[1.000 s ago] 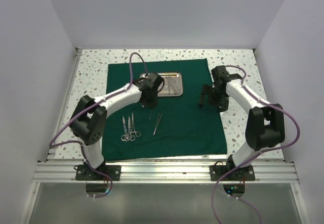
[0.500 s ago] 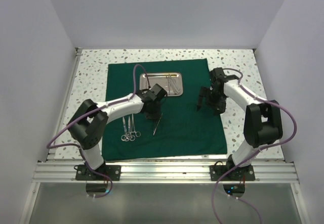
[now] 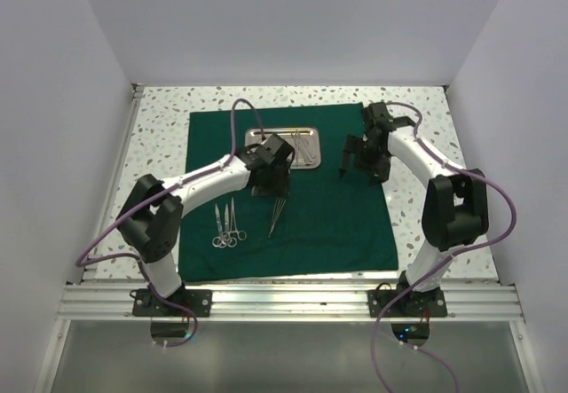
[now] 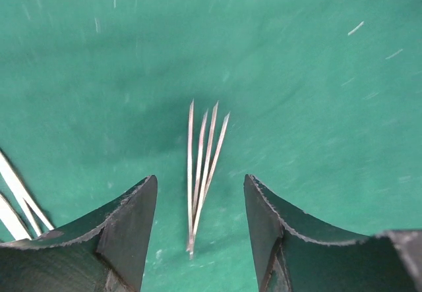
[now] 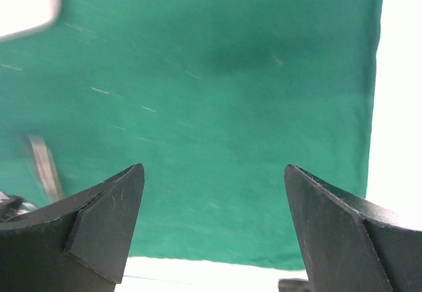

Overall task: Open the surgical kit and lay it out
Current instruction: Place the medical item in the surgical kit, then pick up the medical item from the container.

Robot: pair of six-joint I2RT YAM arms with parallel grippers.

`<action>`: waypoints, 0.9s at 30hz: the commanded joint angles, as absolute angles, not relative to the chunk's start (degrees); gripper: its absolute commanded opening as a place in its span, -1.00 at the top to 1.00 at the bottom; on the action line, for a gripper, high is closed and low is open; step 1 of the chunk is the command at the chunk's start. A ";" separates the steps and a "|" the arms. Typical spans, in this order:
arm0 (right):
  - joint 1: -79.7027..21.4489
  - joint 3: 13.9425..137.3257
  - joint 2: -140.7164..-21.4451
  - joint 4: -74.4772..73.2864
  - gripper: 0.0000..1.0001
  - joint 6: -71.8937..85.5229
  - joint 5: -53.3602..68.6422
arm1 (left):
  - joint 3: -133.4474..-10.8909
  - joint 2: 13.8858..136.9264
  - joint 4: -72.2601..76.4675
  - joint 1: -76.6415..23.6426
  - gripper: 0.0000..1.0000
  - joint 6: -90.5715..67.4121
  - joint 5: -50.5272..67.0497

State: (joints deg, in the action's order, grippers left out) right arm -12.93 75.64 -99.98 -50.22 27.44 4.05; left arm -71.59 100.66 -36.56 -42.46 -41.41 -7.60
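Hovering with left gripper [image 4: 199, 185] spread above tweezers [image 4: 203, 167], seemingly two pairs, flat on green cloth [image 4: 316, 74] near scissors [image 3: 226, 224]; right gripper [image 5: 214, 173] spread too; rise straight, fetch next from steel tray [image 3: 284, 129], lay parallel.

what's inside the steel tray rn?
A few slim silver instruments lie in the right part of the tray. The left hand and its arm hang over the tray's near-left corner, so anything there is hidden. The exact count is too small to tell.
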 commanded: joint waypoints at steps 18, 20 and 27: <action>-25.75 126.02 -129.72 -58.27 -0.56 32.52 0.79 | -75.85 92.73 -40.17 -23.21 -0.08 -30.77 -6.68; -26.28 129.00 -132.44 -58.88 -0.51 32.61 0.53 | -74.98 91.68 -40.25 -22.15 -0.08 -30.15 -6.94; -27.95 133.24 -137.98 -59.85 -0.31 33.05 0.35 | -71.20 88.60 -39.46 -20.39 -0.06 -29.97 -7.12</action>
